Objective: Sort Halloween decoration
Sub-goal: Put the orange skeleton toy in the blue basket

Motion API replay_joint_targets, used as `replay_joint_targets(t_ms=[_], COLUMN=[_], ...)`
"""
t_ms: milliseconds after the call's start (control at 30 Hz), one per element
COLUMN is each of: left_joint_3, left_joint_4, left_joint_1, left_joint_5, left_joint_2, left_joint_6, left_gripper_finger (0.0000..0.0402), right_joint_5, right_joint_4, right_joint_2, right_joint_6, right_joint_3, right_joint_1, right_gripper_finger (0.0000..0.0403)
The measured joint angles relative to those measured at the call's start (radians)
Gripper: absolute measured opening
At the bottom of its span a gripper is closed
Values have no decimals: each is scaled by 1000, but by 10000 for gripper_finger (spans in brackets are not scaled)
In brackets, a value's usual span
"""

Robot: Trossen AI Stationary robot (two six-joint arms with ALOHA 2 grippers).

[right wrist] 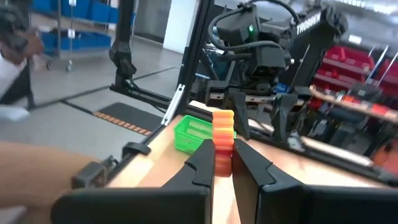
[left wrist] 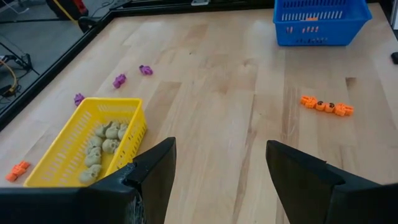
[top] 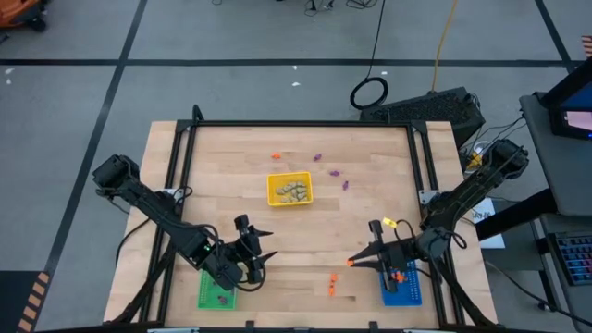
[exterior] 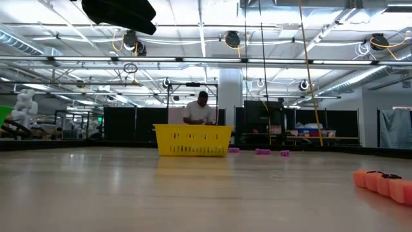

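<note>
Beside the blue tray (top: 403, 287) at the near right, the right gripper (right wrist: 224, 163) was pinching an orange trinket (right wrist: 223, 138), its fingers pressed against it; the delivery step appeared in hand, and the next move should carry the piece over that tray and release. The left gripper (left wrist: 217, 168) stood spread and empty by the green tray (top: 215, 294). The high and left wrist views showed pale trinkets (left wrist: 102, 144) inside the yellow tray (left wrist: 62, 146), with purple ones (left wrist: 119, 80) loose beyond and another orange string (left wrist: 326, 106) on the table (left wrist: 236, 74).
</note>
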Motion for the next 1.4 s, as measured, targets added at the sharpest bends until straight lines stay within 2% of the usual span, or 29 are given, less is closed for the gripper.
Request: replay_joint_targets(t_ms=[800,1400], left_joint_3=[0,0], left_joint_4=[6,6], left_joint_1=[0,0], left_joint_5=[0,0], left_joint_2=[0,0], left_joint_6=[0,0], left_gripper_finger=[249,249], right_joint_5=[3,3], right_joint_4=[8,8], right_joint_2=[-1,-1], right_joint_6=[-759,-780], right_joint_3=[1,1], right_joint_1=[0,0], right_gripper_finger=[16,16])
